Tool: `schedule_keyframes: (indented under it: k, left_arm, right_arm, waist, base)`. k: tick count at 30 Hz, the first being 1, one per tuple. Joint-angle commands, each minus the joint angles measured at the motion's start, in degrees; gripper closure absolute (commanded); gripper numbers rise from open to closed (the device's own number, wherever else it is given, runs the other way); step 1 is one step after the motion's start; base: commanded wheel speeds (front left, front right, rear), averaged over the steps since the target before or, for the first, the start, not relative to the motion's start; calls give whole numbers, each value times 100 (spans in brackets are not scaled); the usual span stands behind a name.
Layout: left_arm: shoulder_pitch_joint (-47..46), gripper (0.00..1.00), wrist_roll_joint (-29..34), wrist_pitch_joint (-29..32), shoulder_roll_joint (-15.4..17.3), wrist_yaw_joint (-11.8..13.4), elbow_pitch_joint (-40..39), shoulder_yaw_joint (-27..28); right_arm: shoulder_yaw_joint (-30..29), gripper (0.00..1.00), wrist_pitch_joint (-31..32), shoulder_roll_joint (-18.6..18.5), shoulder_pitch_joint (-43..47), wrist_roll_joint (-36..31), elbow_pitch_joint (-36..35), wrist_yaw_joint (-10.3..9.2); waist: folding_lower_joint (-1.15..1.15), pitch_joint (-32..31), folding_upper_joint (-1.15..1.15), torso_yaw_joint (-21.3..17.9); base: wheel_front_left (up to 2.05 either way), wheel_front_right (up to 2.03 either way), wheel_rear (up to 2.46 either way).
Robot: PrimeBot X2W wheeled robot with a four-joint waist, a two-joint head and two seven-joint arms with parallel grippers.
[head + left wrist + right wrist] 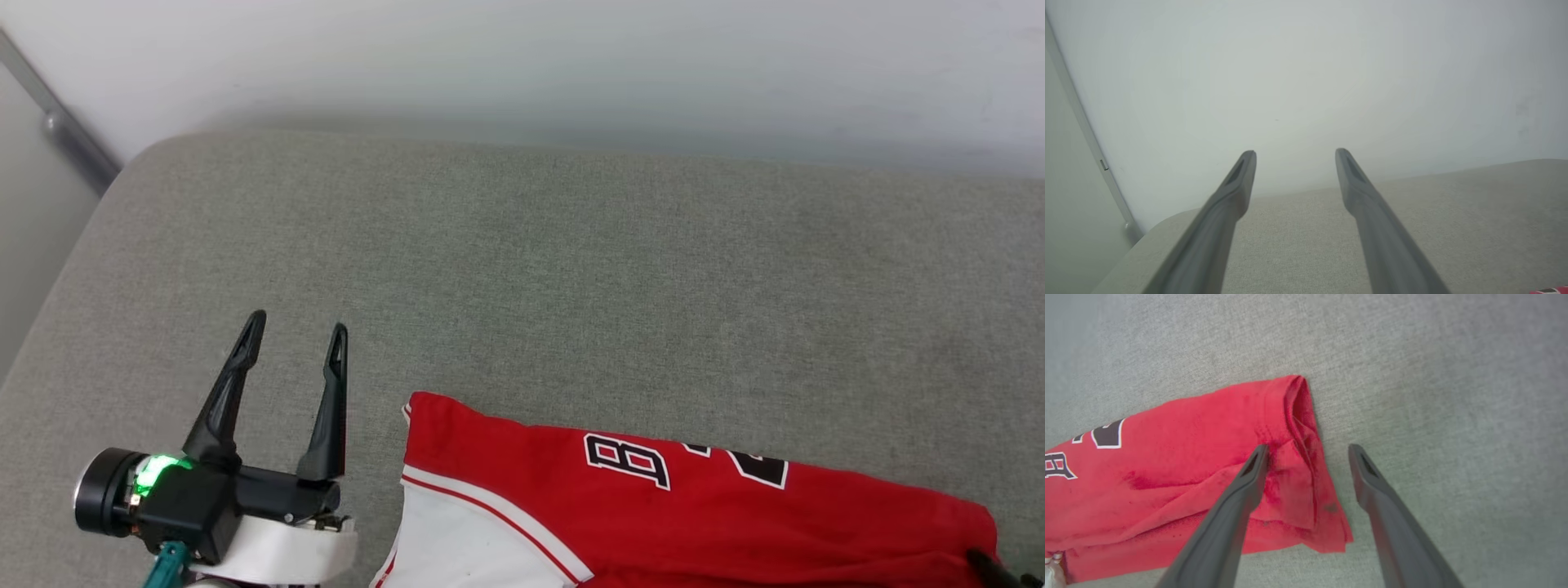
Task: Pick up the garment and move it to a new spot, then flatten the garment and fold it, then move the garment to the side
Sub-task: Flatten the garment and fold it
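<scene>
The garment [694,506], a red jersey with a white sleeve and black-and-white lettering, lies folded on the grey cushion at the lower right of the head view. My left gripper [298,331] stands open just left of it, touching nothing. In the left wrist view that gripper [1295,154] points toward the wall, its fingers wide apart, with a sliver of red garment [1551,290] at the corner. My right gripper [1308,449] hangs open above the garment's [1188,469] folded hem end, one finger over the cloth, one over bare cushion. A dark right fingertip [992,565] peeks in at the garment's edge.
The grey cushion [571,269] stretches wide behind and beside the garment, ending at a pale wall [571,65]. Its rounded corner sits at the far left, next to a grey metal rail [73,139].
</scene>
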Motion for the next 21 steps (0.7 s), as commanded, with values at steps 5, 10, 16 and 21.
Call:
schedule_keyframes:
  k: [5,10,16,21]
  left_arm:
    - [192,0,453,-11,-313,-226,-93,269]
    - [287,0,662,-11,-508,-497,-44,492]
    - [355,0,834,-11,-701,-720,31,626]
    - [361,0,901,-12,-836,-849,93,709]
  right_arm:
    - [-68,0,-193,68,-219,168,670,-2]
    - [103,0,-298,111,-290,389,1305,-2]
    - [694,0,-193,243,-210,815,1666,14]
    - [955,59,-244,269,-68,875,1753,29]
  waist:
    - [0,100,0,49]
    - [0,166,0,97]
    - [0,198,0,136]
    - [0,169,0,141]
  base:
    - [0,0,0]
    - [0,0,0]
    - [0,0,0]
    - [0,0,0]
